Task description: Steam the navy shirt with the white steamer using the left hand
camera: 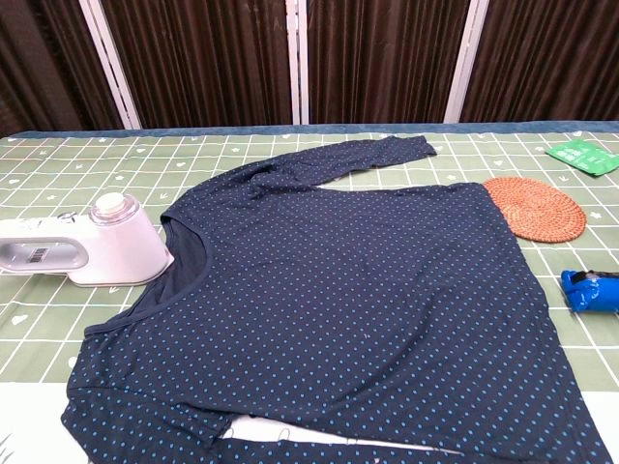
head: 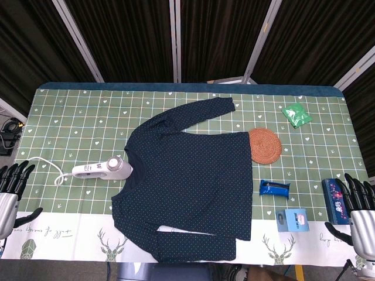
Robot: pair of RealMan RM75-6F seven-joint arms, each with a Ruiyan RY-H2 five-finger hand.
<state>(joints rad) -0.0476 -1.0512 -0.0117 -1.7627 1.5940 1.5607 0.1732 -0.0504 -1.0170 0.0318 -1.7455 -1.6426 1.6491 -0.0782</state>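
Observation:
The navy dotted shirt (head: 187,175) (camera: 338,309) lies flat in the middle of the green checked table, neckline facing left, one sleeve stretched toward the far edge. The white steamer (head: 104,170) (camera: 92,246) stands on its base just left of the neckline, its head touching the collar, its white cord (head: 50,167) trailing left. My left hand (head: 13,190) hovers at the table's near left corner, fingers spread, holding nothing, well left of the steamer. My right hand (head: 358,205) sits at the near right corner, fingers apart and empty. Neither hand shows in the chest view.
A woven round coaster (head: 265,146) (camera: 535,206) touches the shirt's right side. A green packet (head: 296,114) (camera: 583,155) lies at the far right. A blue pouch (head: 274,188) (camera: 591,289), a small blue box (head: 292,220) and a dark blue box (head: 334,200) sit near the right hand.

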